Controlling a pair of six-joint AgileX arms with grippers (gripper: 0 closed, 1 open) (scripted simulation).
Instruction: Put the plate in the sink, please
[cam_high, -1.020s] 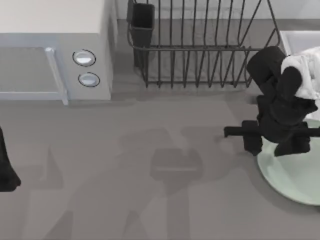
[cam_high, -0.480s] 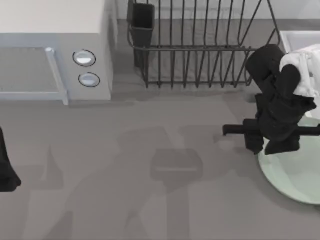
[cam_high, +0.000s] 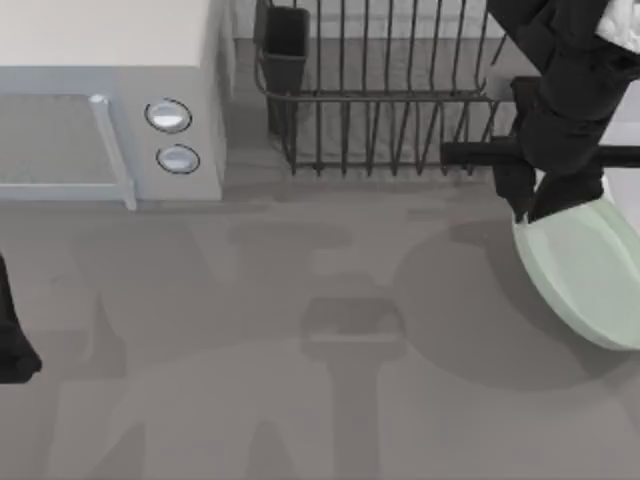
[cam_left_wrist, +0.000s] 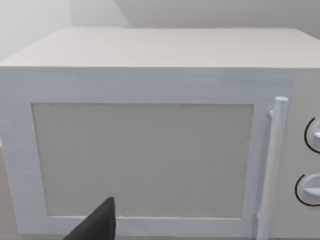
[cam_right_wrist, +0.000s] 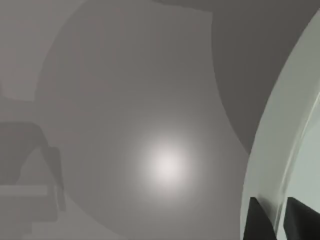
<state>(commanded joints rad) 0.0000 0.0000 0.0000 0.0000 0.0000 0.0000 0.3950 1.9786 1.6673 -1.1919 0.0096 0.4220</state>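
The round, pale mint-green plate (cam_high: 585, 270), pinched at its rim by the right jaws (cam_high: 530, 212), has been lifted off the grey surface (cam_high: 300, 330) since a second ago, tilted beside the dark wire rack (cam_high: 390, 90), ready for carrying to the sink.

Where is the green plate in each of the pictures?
Top view: the plate is at the right edge, lifted and tilted, its rim pinched by the right gripper.
Left wrist view: not there; the microwave is.
Right wrist view: the plate curves down one side, fingertips on its rim.
Shared landmark: the grey table.
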